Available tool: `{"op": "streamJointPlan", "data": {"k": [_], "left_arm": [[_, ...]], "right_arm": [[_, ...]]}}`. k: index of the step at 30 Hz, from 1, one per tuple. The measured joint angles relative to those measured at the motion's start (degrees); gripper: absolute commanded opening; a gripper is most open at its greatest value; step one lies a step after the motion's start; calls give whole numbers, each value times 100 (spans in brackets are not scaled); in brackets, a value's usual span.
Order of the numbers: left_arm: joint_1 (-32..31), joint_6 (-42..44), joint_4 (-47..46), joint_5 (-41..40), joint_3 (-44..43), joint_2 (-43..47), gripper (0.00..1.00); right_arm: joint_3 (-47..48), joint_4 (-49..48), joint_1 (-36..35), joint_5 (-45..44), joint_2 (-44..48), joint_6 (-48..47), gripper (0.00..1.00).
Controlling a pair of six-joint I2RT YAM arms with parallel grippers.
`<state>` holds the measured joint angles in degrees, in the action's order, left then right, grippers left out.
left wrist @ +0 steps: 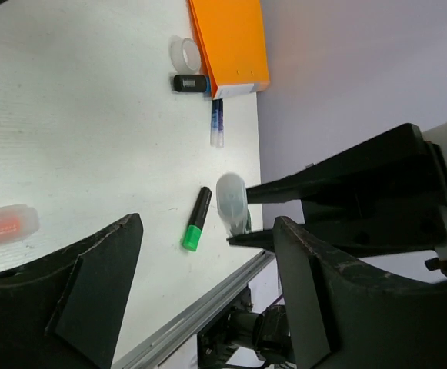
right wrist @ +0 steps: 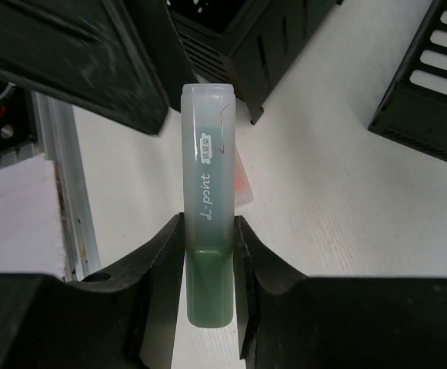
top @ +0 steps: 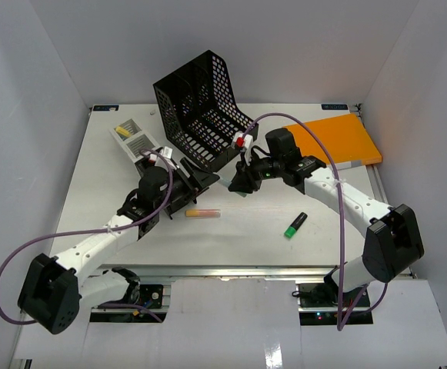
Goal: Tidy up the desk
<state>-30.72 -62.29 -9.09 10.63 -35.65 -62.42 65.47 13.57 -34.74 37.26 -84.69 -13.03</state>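
The white desk [top: 246, 234] holds scattered stationery. My right gripper [top: 240, 182] is shut on a pale green highlighter with a translucent cap [right wrist: 206, 154] and holds it above the desk's middle; it grips the highlighter near its green end [right wrist: 208, 231]. My left gripper [top: 198, 181] is open and empty, just left of the right one, facing it. The left wrist view shows its open gripper [left wrist: 208, 254] and the held highlighter [left wrist: 233, 201]. An orange highlighter [top: 202, 212] lies on the desk below both grippers. A green-capped black marker [top: 295, 224] lies to the right.
A black mesh file rack [top: 204, 108] stands at the back. A black pen organizer [top: 178, 201] sits partly under my left arm. A grey tray [top: 133, 135] is at back left. An orange book [top: 332, 141] lies at back right, with a tape roll [left wrist: 185, 54] and a blue pen [left wrist: 218, 123] beside it.
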Motion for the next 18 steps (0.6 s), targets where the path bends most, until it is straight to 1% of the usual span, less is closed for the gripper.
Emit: {"op": "streamJointPlan", "data": {"k": [3,4,6,8,11,12,13,14,17,18], "left_arm": [[-192,-61,-159,-141,-222,-340,71],[-238,-81,-214,-176,-279,-422,67],[-289,-104,-310,-233,-344,-505,56],[-322,-123,-382,-268,-376,-547,48],[-349,-154,-444,-302,-385,-563,39],[-354,-164,-459,-314,-385,-563,35],[-354,-159,-469,-322,-385,-563,31],[-355,-160,-481,-333,-385,-561,27],[-357,-168,-515,-377,-385,-537,10],[-357,-157,-513,-393,-385,-525,7]], "right_arm": [[76,6,0,238,-4,112,8],[84,6,0,307,-4,153,8],[85,6,0,404,-5,229,8],[87,6,0,474,-6,289,9],[108,5,0,539,-14,356,11],[120,4,0,556,-19,374,13],[142,5,0,584,-26,386,19],[172,6,0,607,-39,394,30],[257,2,0,658,-96,417,66],[270,2,0,672,-113,428,77]]}}
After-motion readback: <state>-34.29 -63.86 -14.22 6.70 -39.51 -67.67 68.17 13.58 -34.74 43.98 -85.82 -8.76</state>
